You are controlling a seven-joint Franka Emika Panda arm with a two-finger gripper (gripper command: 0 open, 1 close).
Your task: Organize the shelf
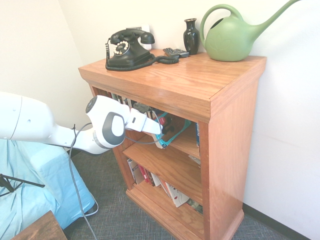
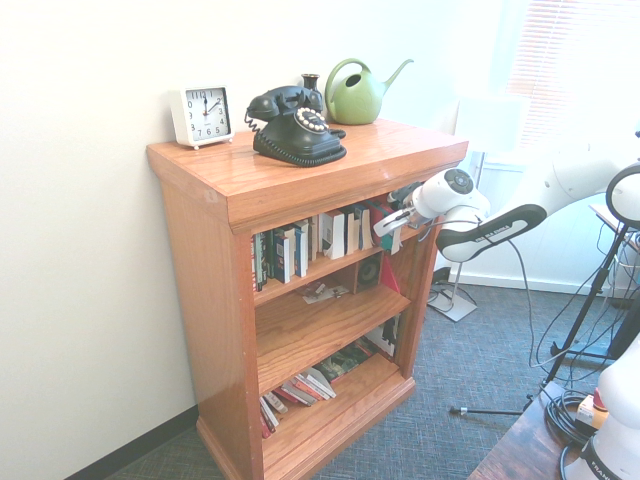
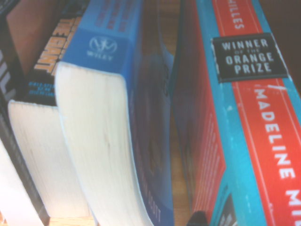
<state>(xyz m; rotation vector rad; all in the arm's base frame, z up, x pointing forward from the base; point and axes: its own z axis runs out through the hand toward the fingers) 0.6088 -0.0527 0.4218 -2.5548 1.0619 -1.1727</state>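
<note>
The shelf (image 1: 200, 80) (image 2: 300, 175) is a reddish-orange wooden bookcase with three tiers. My gripper (image 1: 161, 134) (image 2: 393, 222) reaches into the right end of the top tier and is shut on a red book with a teal edge (image 1: 175, 136) (image 3: 244, 141), which hangs tilted in the exterior view. In the wrist view this book reads "Winner of the Orange Prize", and a blue Wiley book (image 3: 117, 117) stands right beside it. A row of upright books (image 2: 300, 245) fills the left part of the same tier.
On top stand a black rotary telephone (image 1: 129, 49), a dark vase (image 1: 191, 36), a green watering can (image 1: 230, 37), a remote (image 1: 175, 51) and a white clock (image 2: 203, 114). Books lie slumped on the bottom tier (image 2: 300, 390). A blue-covered piece of furniture (image 1: 30, 180) stands left of the shelf.
</note>
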